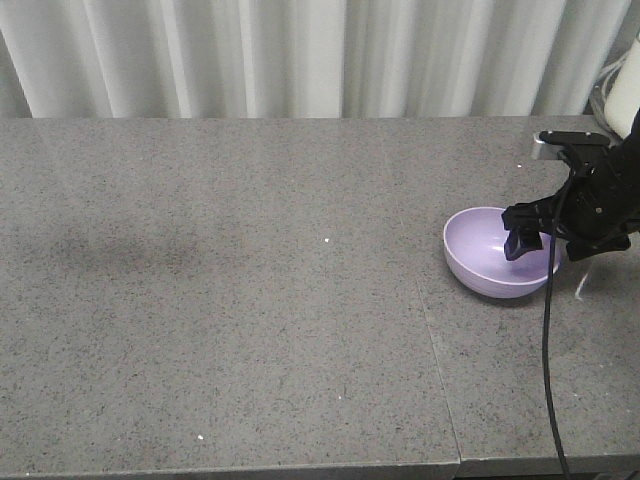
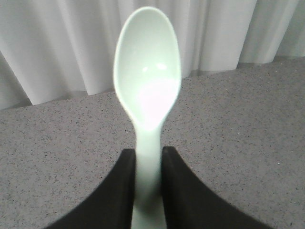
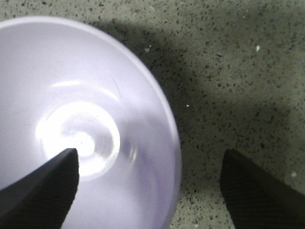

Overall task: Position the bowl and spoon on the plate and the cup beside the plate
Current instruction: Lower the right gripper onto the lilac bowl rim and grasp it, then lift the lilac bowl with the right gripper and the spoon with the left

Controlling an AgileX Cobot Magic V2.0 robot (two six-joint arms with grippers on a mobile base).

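Observation:
The lilac bowl (image 1: 490, 262) sits upright on the grey table at the right. My right gripper (image 1: 548, 250) is open and straddles its right rim. One finger (image 3: 45, 188) hangs inside the bowl (image 3: 95, 95) and the other finger (image 3: 259, 191) is outside, over the table. In the left wrist view my left gripper (image 2: 148, 155) is shut on the handle of the pale mint spoon (image 2: 147, 71), whose scoop points away toward the curtain, above the table. The left arm does not show in the front view. The plate and the cup are out of view.
A white pleated curtain (image 1: 300, 55) runs behind the speckled grey table (image 1: 220, 300). A seam (image 1: 435, 340) crosses the tabletop left of the bowl. A black cable (image 1: 547, 380) hangs from the right arm to the front edge. A white object (image 1: 627, 90) stands at the far right.

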